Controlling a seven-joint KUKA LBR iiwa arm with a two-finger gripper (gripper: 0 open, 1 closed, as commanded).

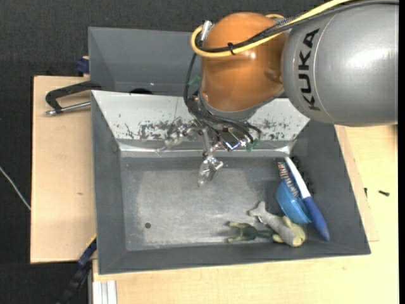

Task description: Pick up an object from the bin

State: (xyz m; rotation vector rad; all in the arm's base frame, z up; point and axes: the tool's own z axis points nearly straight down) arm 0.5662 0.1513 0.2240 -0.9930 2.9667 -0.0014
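Camera view: tool (211,167) mid-frame, open or closed cannot tell; blue pen (316,215) lower right likely light, stiff, slick; take mid-barrel.

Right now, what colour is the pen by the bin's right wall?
The pen is blue with a white upper half, clearest in the camera view.

blue pen (311,209), blue disc (290,202), grey toy (281,225), green figure (243,233) (all close together).

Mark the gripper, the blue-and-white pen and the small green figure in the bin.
gripper (207,170): camera view, its lower end.
blue-and-white pen (314,213): camera view, blue lower half of the barrel.
small green figure (243,233): camera view, its middle.
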